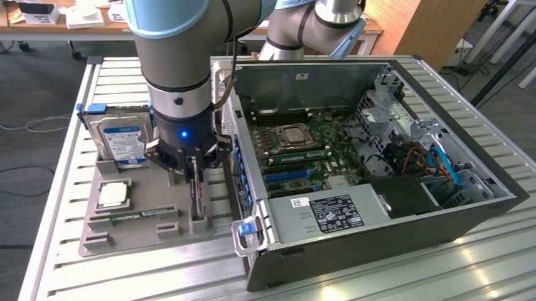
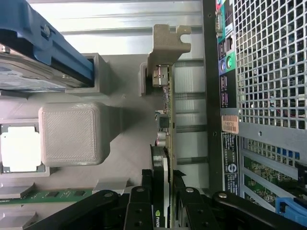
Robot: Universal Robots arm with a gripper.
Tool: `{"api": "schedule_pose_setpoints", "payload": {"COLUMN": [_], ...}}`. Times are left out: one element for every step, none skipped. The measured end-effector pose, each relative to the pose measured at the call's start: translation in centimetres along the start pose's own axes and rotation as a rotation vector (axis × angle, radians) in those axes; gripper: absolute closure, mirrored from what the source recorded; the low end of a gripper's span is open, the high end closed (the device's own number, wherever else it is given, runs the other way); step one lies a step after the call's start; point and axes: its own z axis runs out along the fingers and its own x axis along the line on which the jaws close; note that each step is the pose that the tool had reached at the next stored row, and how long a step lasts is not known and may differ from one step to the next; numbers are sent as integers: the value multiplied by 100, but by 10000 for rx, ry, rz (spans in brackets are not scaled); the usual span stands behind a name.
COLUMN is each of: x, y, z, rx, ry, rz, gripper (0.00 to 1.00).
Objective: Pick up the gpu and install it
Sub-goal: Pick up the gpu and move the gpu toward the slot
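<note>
One gpu [image 2: 167, 122] upright in gray tray [image 1: 142, 241]

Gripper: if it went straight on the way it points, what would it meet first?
Most likely the gpu, standing on edge in the gray holder tray right beneath the gripper; whether they already touch is unclear.

Reaches straight down with the arm [image 1: 172, 50], wrist [image 1: 180, 122] held vertical, a blue light lit on its side. Points the gripper [image 1: 197, 200] downward, with black fingers [image 2: 144, 206] pressed from both sides on the thin edge of the gpu [image 2: 166, 115] and linkage bars splayed outward behind them.
</note>
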Motion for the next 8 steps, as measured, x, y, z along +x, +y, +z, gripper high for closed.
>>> {"api": "schedule_pose_setpoints", "payload": {"x": [0,-1,-1,-2,-2,-2,-2,-2], "y": [1,2,2,3,3,3,4,4], "z": [-15,-45,-66,-74,-83,-93,-102,-112], "rx": [0,0,0,0,0,0,1,0], "ry": [-1,0,-1,0,0,0,0,0], "rz": [0,1,0,0,0,0,1,1], "gripper": [73,73,73,73,73,73,73,73]}}
